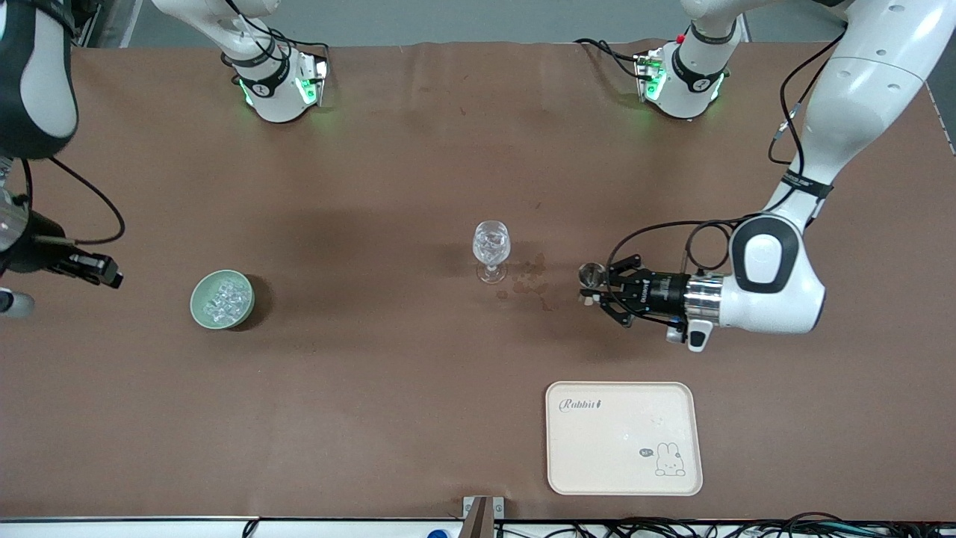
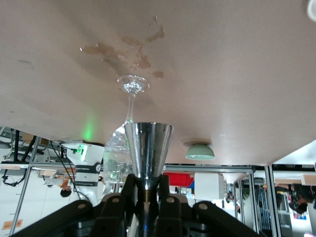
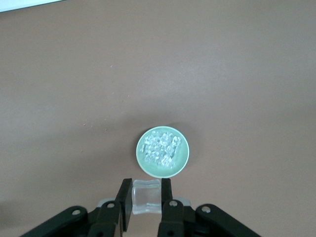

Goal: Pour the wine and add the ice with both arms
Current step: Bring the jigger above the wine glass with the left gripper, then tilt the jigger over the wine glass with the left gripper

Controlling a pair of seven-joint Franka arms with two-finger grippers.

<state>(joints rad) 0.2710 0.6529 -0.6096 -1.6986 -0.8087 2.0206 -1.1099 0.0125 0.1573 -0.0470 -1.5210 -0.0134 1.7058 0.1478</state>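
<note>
1. Over the tabletop [image 1: 373, 187] beside the stemmed glass [image 1: 491, 250], your left claw [image 1: 597, 288] grips a steel jigger [image 2: 147, 148], held upright.
2. Your right claw [image 3: 146, 197] pinches one ice cube [image 3: 146, 196].
3. The remaining ice [image 1: 224, 297] sits in the green bowl [image 1: 198, 306], toward the right arm's end.
4. I'd say the cube's next stop, the glass, lies well apart from that claw.

Ice [image 1: 224, 300] was small clear cubes heaped in green bowl [image 1: 222, 299]. One cube [image 3: 146, 196] sat pinched in right gripper [image 3: 146, 197], over the table beside the bowl. Arms: white, jointed.
</note>
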